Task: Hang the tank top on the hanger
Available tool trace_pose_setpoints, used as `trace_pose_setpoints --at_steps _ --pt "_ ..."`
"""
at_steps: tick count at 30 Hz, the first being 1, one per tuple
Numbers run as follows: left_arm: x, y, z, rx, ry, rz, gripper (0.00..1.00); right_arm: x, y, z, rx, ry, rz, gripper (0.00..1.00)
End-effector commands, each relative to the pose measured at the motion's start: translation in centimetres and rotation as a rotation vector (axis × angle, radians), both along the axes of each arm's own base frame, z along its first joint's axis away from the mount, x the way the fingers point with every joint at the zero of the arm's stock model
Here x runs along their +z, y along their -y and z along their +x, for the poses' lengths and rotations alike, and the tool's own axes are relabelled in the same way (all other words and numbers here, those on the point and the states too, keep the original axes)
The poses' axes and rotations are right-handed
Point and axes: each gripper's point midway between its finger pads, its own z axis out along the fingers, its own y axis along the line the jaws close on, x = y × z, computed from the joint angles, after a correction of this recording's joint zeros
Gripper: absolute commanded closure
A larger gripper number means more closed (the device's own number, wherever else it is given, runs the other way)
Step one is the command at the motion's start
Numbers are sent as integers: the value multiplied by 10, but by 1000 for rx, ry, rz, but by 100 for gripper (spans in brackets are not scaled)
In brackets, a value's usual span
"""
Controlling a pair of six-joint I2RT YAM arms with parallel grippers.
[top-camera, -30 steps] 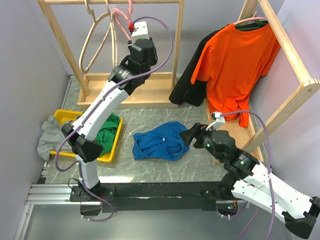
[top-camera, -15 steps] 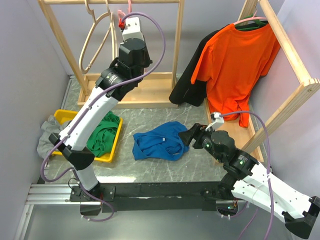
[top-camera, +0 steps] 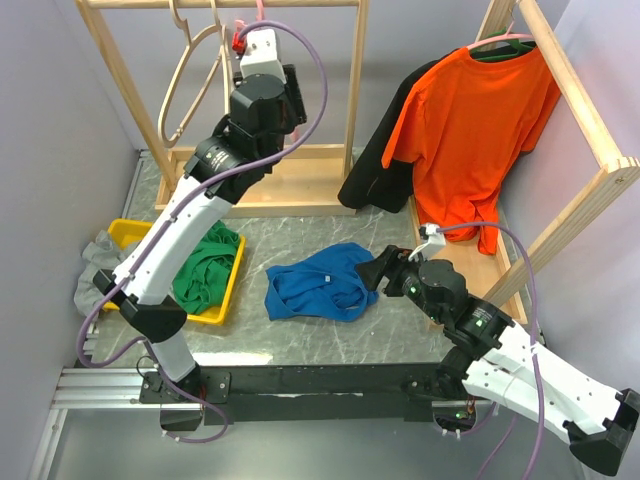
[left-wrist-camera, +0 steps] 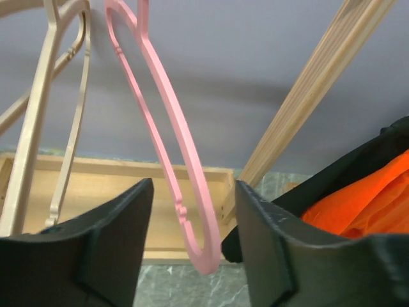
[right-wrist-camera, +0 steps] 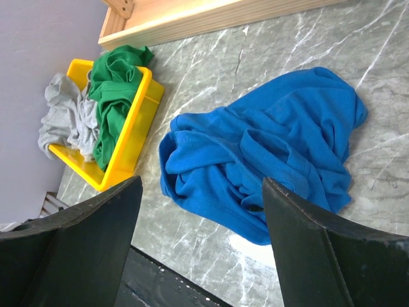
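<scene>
At the wooden rack (top-camera: pixel 352 70), the left gripper (left-wrist-camera: pixel 193 204) straddles the hanger (left-wrist-camera: pixel 163 121) with jaws apart. It should close squarely on the thin, smooth pink plastic arm so it cannot swivel. The tank top (right-wrist-camera: pixel 268 160) — soft, crumpled blue fabric — lies on the marbled table (right-wrist-camera: pixel 383 38) beneath the right gripper (right-wrist-camera: pixel 201 192), jaws wide and empty.

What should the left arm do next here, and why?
Probably close the left gripper on the pink hanger. The hanger's lower bend hangs from the rack between the open fingers, touching neither as far as I can see, so it isn't held yet. The tank top lies crumpled on the table beside the open right gripper.
</scene>
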Motion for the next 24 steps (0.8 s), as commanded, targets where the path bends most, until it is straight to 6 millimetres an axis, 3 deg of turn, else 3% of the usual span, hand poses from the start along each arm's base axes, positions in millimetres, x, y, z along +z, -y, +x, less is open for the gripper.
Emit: trace_pose_setpoints --at_steps 1,15,24 --pt "34 -8 -4 28 77 -52 35 15 -3 4 -6 33 41 17" --pt "4 -3 38 197 65 101 43 17 5 3 -30 44 27 17" --pt "-11 0 44 208 41 136 53 14 6 3 -33 40 28 16"
